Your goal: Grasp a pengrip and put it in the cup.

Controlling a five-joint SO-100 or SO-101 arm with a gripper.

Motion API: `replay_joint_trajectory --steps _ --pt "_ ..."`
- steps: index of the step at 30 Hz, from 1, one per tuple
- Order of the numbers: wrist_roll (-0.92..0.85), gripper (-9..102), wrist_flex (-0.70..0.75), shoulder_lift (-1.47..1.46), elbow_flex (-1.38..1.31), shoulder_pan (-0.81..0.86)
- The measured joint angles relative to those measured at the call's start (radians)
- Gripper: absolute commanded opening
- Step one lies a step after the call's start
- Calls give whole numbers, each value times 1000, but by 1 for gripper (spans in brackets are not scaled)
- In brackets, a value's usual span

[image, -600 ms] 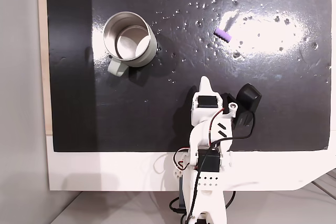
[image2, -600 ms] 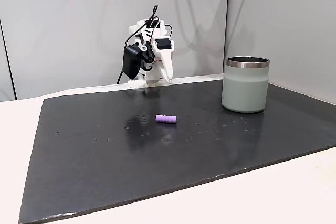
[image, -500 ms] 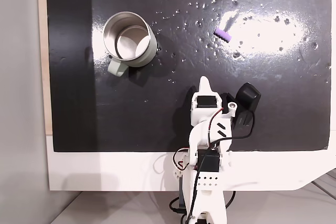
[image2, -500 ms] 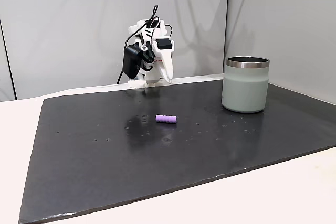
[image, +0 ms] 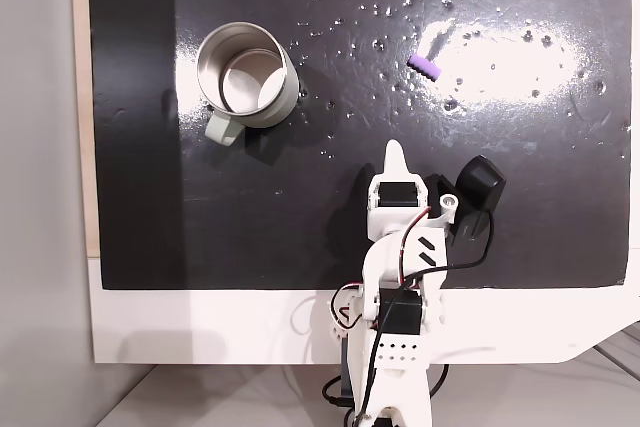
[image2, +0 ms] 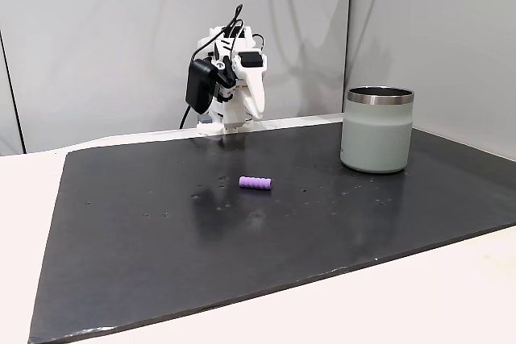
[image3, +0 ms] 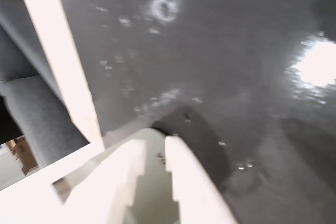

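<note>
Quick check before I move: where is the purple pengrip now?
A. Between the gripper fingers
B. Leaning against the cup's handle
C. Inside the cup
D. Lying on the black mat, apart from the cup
D: the pengrip lies on the black mat, away from the cup and the gripper.

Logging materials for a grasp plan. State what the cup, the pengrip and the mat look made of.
The cup: probably metal; matte grey-green coating outside, shiny bare steel at rim and inside. The pengrip: looks like soft rubber or foam; matte purple, ribbed. The mat: dark, smooth, semi-glossy, perhaps rubber or plastic sheet; it mirrors the lamp glare.
</note>
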Motion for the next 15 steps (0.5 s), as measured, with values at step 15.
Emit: replay_joint_trajectory --steps 15 --pt "107 0 -15 -727 -634 -26"
